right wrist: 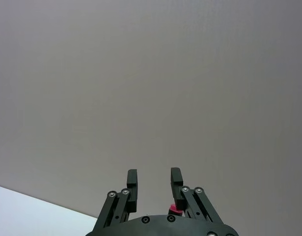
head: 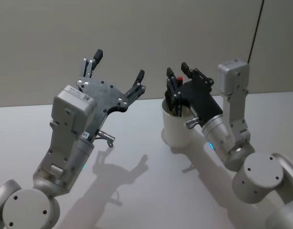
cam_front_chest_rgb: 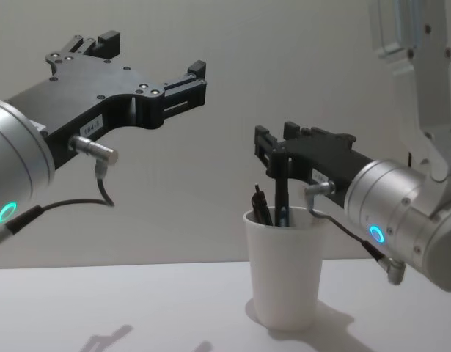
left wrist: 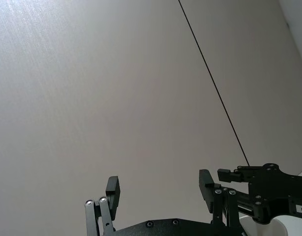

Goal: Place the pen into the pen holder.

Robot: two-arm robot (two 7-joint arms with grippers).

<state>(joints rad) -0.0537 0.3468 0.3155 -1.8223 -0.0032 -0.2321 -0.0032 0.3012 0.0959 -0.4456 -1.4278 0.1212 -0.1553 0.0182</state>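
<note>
My right gripper [cam_front_chest_rgb: 273,150] hangs spread above the pen holder [cam_front_chest_rgb: 284,273] — light, tippable paper; pen [cam_front_chest_rgb: 281,192] inside; left gripper [head: 116,71] spread, idle.

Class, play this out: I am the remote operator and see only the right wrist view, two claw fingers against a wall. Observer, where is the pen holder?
Observer: The pen holder stands on the table, directly below the right claw.
Operator: Is a pen in it?
Observer: Yes, a dark pen stands upright in it, rising into the open claw.
Operator: And the other arm?
Observer: The left claw hangs open and empty, raised, left of the pen holder.
</note>
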